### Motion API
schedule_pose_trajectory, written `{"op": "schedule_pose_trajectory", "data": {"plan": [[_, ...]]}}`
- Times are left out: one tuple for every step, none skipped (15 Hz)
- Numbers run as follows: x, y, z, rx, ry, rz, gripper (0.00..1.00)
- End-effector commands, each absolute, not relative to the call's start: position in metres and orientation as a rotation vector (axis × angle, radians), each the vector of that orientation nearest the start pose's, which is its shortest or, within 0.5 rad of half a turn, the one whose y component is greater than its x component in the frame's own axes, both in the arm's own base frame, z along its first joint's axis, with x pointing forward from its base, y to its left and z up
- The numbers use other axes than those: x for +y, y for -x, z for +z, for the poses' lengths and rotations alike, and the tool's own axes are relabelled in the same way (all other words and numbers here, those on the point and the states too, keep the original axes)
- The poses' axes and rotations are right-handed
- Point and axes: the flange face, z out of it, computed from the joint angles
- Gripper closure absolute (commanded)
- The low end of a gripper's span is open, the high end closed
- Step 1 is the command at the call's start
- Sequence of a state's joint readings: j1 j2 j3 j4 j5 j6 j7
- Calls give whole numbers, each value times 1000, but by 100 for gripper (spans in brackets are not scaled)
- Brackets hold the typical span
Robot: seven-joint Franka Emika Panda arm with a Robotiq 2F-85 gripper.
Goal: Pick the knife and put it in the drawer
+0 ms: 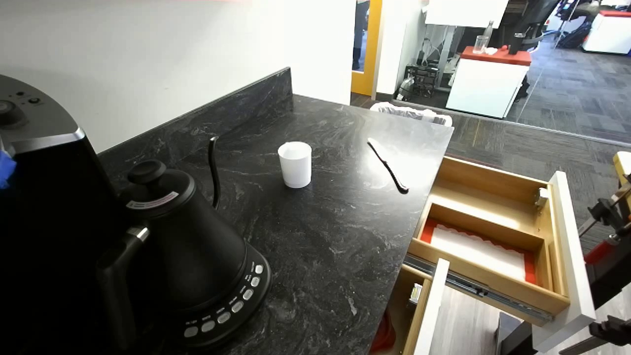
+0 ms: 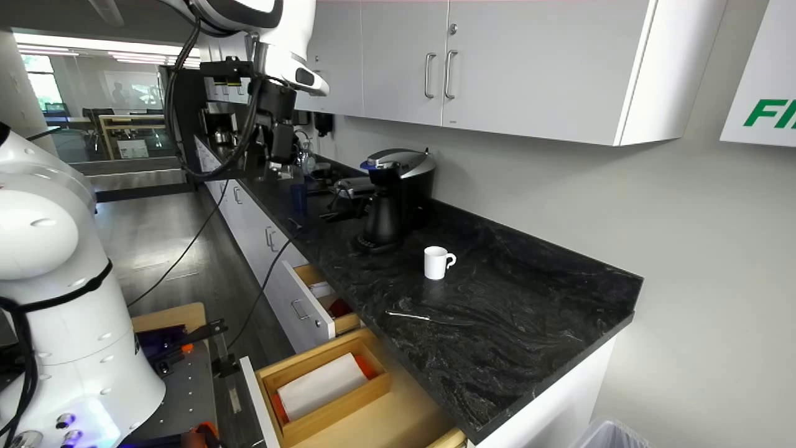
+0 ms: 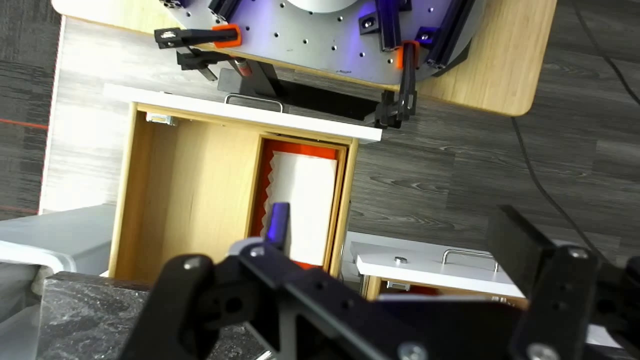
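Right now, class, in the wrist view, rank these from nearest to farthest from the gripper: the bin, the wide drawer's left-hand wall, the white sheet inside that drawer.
From the gripper:
1. White sheet, in the right-hand part of the wide drawer.
2. Left-hand wall of that drawer, farther left.
3. Bin, beyond that wall, at the picture's left edge.

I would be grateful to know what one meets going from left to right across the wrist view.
Grey bin, wooden drawer (wide compartment first, then scalloped white sheet over red), neighbouring white-fronted drawer, black cable.
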State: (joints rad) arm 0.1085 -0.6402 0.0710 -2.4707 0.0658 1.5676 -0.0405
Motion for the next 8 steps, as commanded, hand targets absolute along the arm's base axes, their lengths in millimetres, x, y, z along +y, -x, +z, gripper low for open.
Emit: {"op": "schedule_pose_trajectory", "data": {"plan": [[43, -347, 477, -228, 3094, 422, 0], [31, -359, 473, -213, 3090, 411, 0], [24, -367, 470, -202, 3090, 398, 0], [17, -379, 470, -208, 3090, 370, 0], [12, -387, 469, -210, 3094, 353, 0], [6, -398, 470, -213, 3103, 326, 0], [1, -407, 470, -210, 3108, 307, 0], [-4, -416, 470, -205, 3108, 291, 0]]}}
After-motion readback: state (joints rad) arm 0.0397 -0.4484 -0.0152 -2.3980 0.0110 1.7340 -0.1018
